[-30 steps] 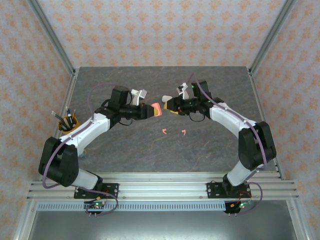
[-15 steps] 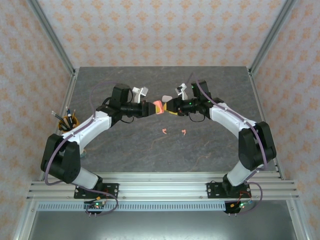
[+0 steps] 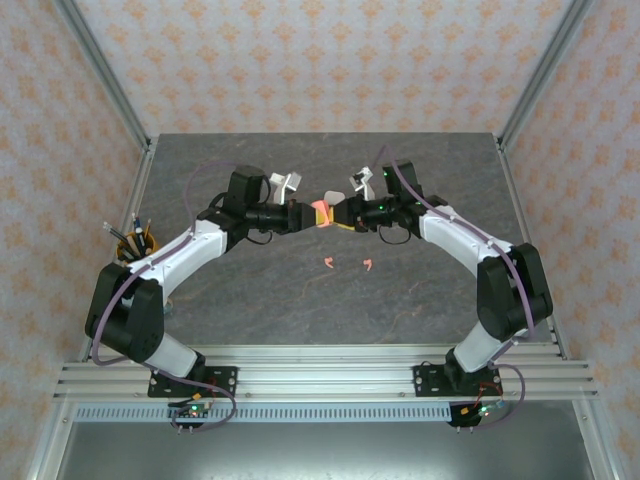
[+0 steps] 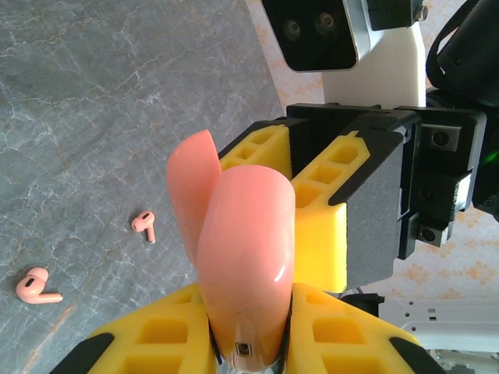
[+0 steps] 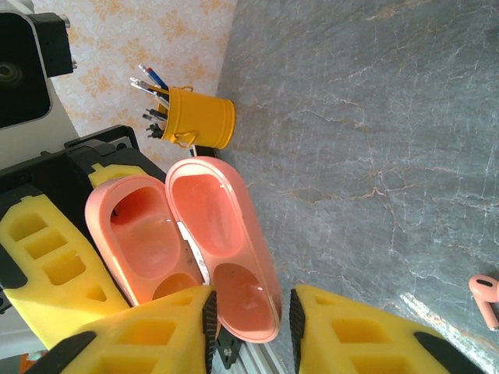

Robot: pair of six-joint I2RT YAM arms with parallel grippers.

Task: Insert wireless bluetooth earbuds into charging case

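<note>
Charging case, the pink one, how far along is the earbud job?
Done: the charging case is open and off the table, clamped in the left gripper. In hand: the right gripper straddles one half, jaws apart. To do: the case looks empty, and two pink earbuds lie on the table.
</note>
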